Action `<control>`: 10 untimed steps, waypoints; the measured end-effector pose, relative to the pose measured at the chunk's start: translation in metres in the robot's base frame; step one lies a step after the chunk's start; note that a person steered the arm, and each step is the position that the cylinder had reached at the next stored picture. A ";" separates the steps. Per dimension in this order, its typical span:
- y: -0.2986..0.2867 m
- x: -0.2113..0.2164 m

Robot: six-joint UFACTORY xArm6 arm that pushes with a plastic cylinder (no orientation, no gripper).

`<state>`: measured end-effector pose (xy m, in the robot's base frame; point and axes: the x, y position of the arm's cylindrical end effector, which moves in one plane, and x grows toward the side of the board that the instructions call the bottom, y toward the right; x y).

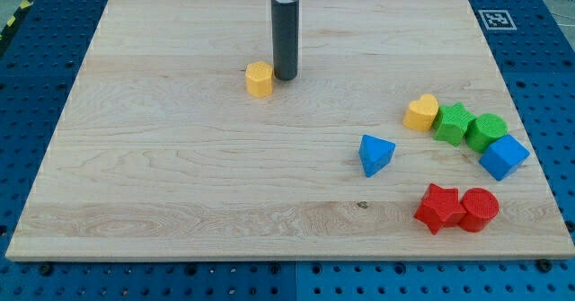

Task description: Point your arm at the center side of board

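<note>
My dark rod comes down from the view's top and my tip (285, 75) rests on the wooden board (180, 175), above the board's middle. A yellow hexagonal block (259, 79) sits just to the tip's left, nearly touching the rod. A blue triangular block (375, 154) lies right of the board's middle.
At the view's right sits a cluster: a yellow heart block (420, 112), a green star block (453, 123), a green round block (486, 131) and a blue cube (503, 156). Below them are a red star block (438, 208) and a red cylinder (479, 209).
</note>
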<state>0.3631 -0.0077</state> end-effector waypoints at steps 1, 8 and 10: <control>0.000 -0.020; 0.015 -0.037; 0.046 0.069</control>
<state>0.4320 0.0380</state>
